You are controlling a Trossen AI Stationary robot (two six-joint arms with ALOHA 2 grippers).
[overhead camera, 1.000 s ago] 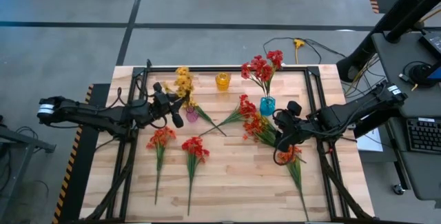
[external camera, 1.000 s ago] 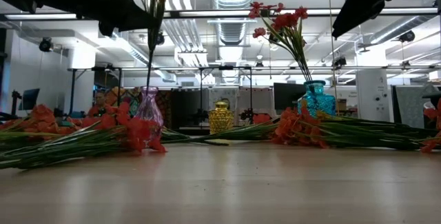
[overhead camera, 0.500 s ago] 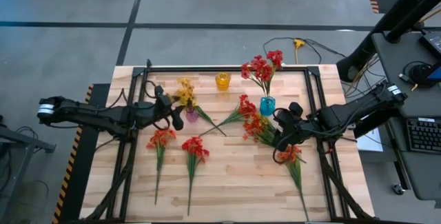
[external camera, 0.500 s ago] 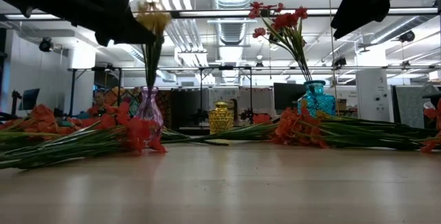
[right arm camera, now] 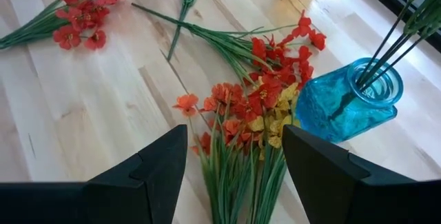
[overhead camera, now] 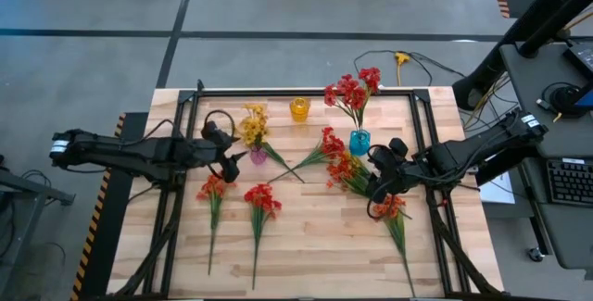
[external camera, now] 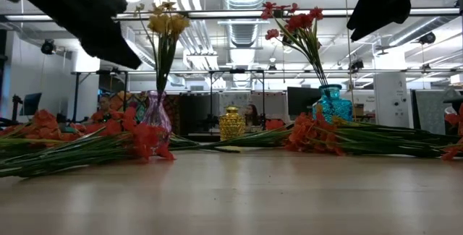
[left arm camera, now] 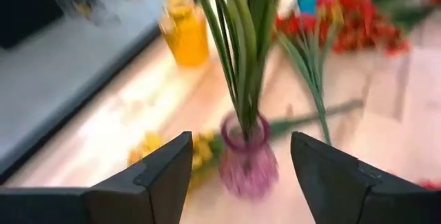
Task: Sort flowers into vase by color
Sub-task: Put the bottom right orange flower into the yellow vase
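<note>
One change: left end effector (left arm camera: 238, 176) has spread open, releasing the yellow flowers (overhead camera: 252, 123) into the purple vase (left arm camera: 247, 156).
Right end effector (right arm camera: 234, 165): open, above the mixed flowers (right arm camera: 251, 124).
Meaning: one yellow spray sorted.

I count three vases on the worktop (overhead camera: 306, 236): a purple vase (overhead camera: 258, 156), a yellow vase (overhead camera: 298, 108) and a blue vase (overhead camera: 359, 141). Two sprays stand in vases, one yellow spray (overhead camera: 251, 125) in the purple and one red spray (overhead camera: 352, 89) in the blue. Lying flat I see two single red sprays at the left (overhead camera: 216, 188) (overhead camera: 261, 199), one by the right tool (overhead camera: 389, 208), and a mixed heap (overhead camera: 338, 162) I cannot count exactly.
</note>
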